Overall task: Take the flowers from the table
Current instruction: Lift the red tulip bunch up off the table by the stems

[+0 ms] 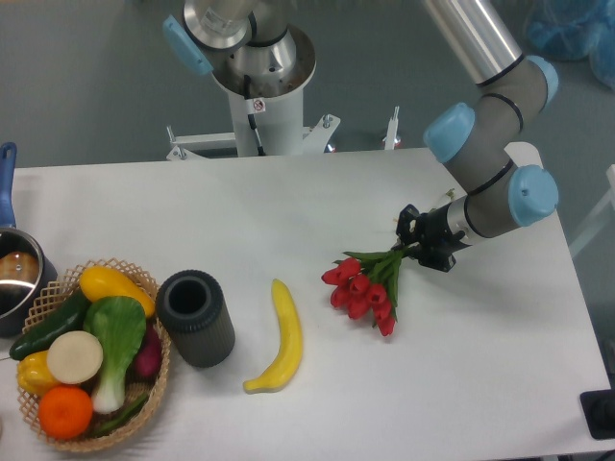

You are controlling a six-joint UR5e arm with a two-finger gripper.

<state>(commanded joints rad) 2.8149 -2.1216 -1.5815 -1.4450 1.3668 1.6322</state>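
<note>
The flowers (pixel 363 286) are a small bunch of red tulip buds with green leaves, lying right of the middle of the white table (pixel 288 202). Their buds point toward the front left and their stems run up to the right. My gripper (pixel 419 244) is at the stem end and looks closed around the stems. The bunch seems to rest on or just above the tabletop; I cannot tell which. The stem ends are hidden inside the fingers.
A yellow banana (pixel 278 338) lies left of the flowers. A dark grey cylinder cup (pixel 196 318) stands further left. A wicker basket (pixel 154 384) of vegetables sits at the front left. A pot (pixel 14 274) with a blue handle is at the left edge.
</note>
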